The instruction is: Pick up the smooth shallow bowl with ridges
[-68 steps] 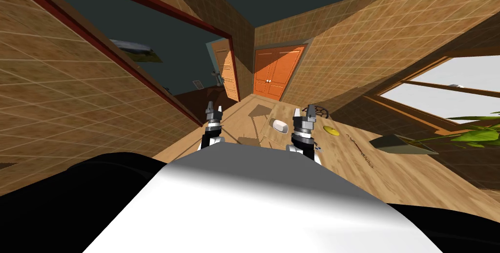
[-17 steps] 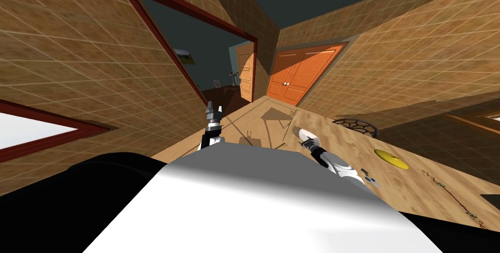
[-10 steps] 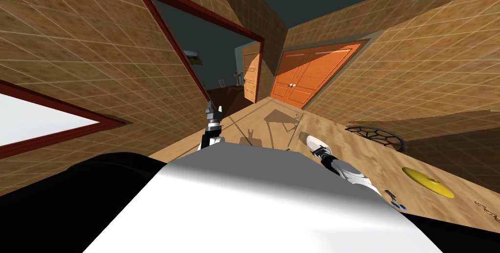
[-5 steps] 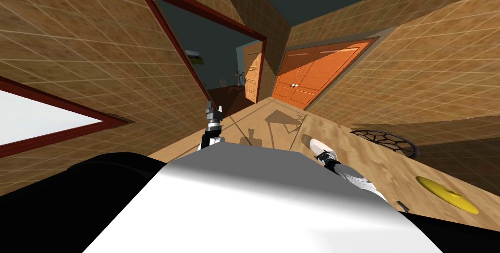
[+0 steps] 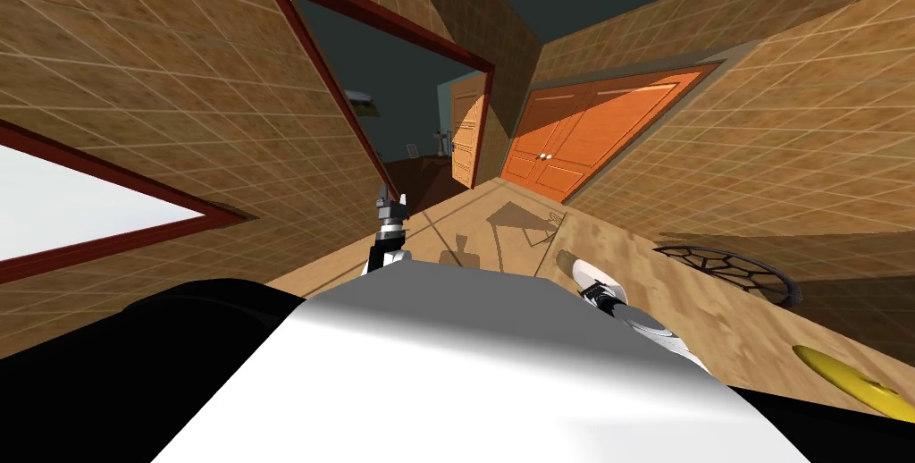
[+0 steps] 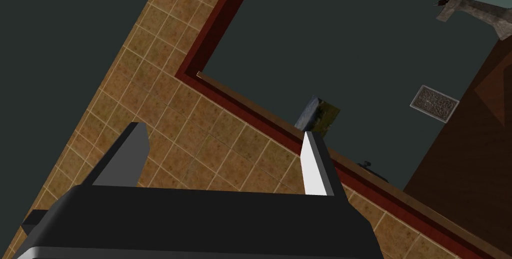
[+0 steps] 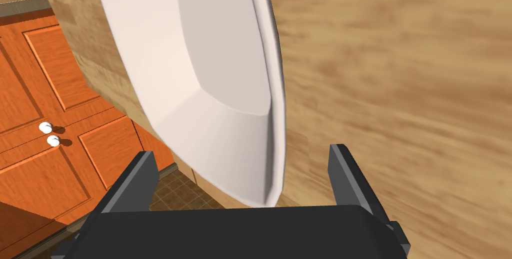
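Observation:
A plain white shallow bowl [image 5: 570, 263] with faceted sides sits near the corner of a wooden table [image 5: 679, 306]. My right gripper [image 5: 587, 282] reaches low over the table to it. In the right wrist view the bowl [image 7: 210, 71] looms close, its near rim lying between the two fingers of my right gripper [image 7: 241, 152], which stand open on either side without touching it. My left gripper [image 5: 391, 201] is raised in front of my chest, away from the table. Its fingers [image 6: 314, 163] stand open with nothing between them.
On the table to the right of the bowl lie a dark round wire piece [image 5: 728, 267] and a yellow disc [image 5: 853, 380]. Orange double doors [image 5: 599, 140] stand beyond the table's far end. A doorway with a dark red frame [image 5: 357, 109] opens ahead on the left.
My view has swung, so the wire piece and yellow disc have slid right and down. The right arm stays stretched out at the bowl, fingers still open. The left arm has not moved.

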### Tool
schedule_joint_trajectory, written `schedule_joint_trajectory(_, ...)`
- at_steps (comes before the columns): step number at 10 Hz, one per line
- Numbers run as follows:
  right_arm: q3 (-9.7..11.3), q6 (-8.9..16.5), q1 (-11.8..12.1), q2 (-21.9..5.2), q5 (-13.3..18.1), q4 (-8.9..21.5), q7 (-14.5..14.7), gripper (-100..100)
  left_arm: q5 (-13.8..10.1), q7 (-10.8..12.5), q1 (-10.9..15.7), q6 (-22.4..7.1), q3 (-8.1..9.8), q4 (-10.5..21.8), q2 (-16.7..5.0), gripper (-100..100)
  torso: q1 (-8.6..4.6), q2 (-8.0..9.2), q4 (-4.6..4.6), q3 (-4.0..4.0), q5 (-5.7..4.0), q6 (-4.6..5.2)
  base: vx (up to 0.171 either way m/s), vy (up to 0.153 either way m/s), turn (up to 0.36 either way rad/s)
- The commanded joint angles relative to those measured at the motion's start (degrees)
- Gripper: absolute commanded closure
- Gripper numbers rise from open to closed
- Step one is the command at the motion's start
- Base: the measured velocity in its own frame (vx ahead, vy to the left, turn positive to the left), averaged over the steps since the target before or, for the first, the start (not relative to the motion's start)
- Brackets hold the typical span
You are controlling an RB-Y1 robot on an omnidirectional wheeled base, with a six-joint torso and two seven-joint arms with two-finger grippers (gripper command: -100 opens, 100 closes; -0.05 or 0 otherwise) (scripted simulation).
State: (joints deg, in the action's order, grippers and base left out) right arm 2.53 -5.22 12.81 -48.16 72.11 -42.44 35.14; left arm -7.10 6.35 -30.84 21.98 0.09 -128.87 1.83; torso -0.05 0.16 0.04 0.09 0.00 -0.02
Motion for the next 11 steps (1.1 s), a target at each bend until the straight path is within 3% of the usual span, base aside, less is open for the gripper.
schedule_joint_trajectory(1,-0.15,0.57,-0.82,0.54,-0.34,1.79,-0.13,-100,0.0,0.0,0.0,0.0,0.0,0.0,0.0,0,0.0,0.0,0.0,0.0,0.0,0.0,-0.084,-0.047,0.227)
schedule_joint_trajectory(6,0.34,2.8,-3.57,2.03,-1.59,7.88,-1.4,-100,0.0,0.0,0.0,0.0,0.01,0.0,0.0,0,-0.08,0.19,0.05,0.12,-0.03,0.05,-0.09,-0.042,0.21)
schedule_joint_trajectory(7,-0.29,2.06,-3.05,1.85,-1.36,6.94,-0.7,-100,0.0,0.0,0.0,0.0,0.0,0.0,0.0,0,-0.08,0.22,0.05,0.13,-0.02,0.02,-0.048,-0.021,0.063)
schedule_joint_trajectory(8,-0.24,2.2,-3.13,1.88,-1.4,7.07,-0.81,100,0.0,0.0,-0.02,0.0,0.01,0.0,0.0,0,-0.04,0.09,0.03,0.07,-0.01,0.1,-0.008,-0.003,-0.013)
schedule_joint_trajectory(11,-0.23,1.96,-3.21,1.95,-1.42,6.92,-0.84,100,0.0,0.0,-0.02,0.0,0.01,0.0,0.0,0,0.15,-0.18,-0.09,-0.12,0.1,0.17,-0.002,0.0,0.006)
